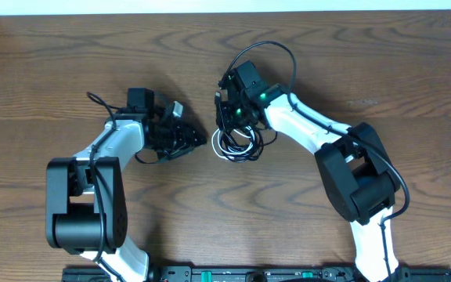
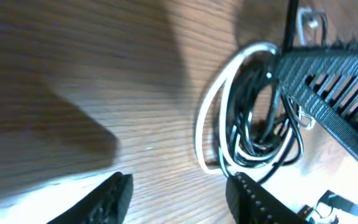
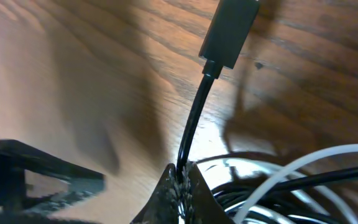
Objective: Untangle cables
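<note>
Right gripper (image 3: 182,180) pinched tight on the black cable (image 3: 193,121) just below its plug (image 3: 230,31). Left gripper (image 2: 178,186) parted, empty, near the coiled white cable (image 2: 205,118)

surface: table (image 1: 61,70), brown wood grain, glare patch beside the bundle | on it: white cable (image 2: 205,121) and black cable (image 2: 244,134), coiled together in small overlapping loops, mid-table | layout: white loop runs round the outside of the black coils, touching them | black plug end (image 3: 230,28): throws a shadow onto the wood
</note>
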